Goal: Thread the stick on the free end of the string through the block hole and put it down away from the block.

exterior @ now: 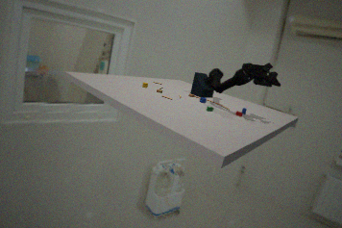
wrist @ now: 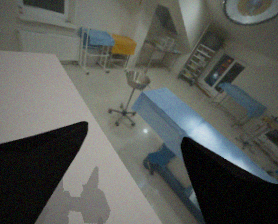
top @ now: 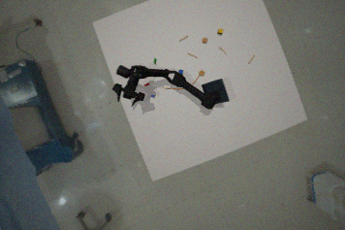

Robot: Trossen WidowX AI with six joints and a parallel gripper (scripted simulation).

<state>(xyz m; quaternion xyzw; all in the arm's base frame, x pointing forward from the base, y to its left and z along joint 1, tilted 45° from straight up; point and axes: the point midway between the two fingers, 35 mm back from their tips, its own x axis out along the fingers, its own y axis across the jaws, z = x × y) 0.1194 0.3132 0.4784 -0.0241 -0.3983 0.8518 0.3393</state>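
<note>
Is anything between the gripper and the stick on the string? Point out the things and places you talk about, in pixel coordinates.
Seen from above, a small blue block (top: 153, 96) (exterior: 244, 111) lies roughly between the open black gripper (top: 126, 102) (exterior: 275, 81) (wrist: 135, 132) and the thin wooden stick (top: 171, 88) (exterior: 222, 106), with a small red block (top: 146, 83) (exterior: 239, 114) nearby.

A black robot arm (top: 157, 73) stretches above a pale square table (top: 203, 151). Near the tabletop's upper right, a yellow block (top: 220, 31) sits beside a round wooden piece (top: 204, 40).

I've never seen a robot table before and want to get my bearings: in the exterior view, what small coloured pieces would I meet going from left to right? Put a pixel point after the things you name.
A yellow piece (exterior: 145, 85) (top: 220, 31), a blue one (exterior: 203, 100) (top: 180, 72), a green one (exterior: 209, 109) (top: 155, 61), a red one (exterior: 238, 114) (top: 146, 84).
</note>
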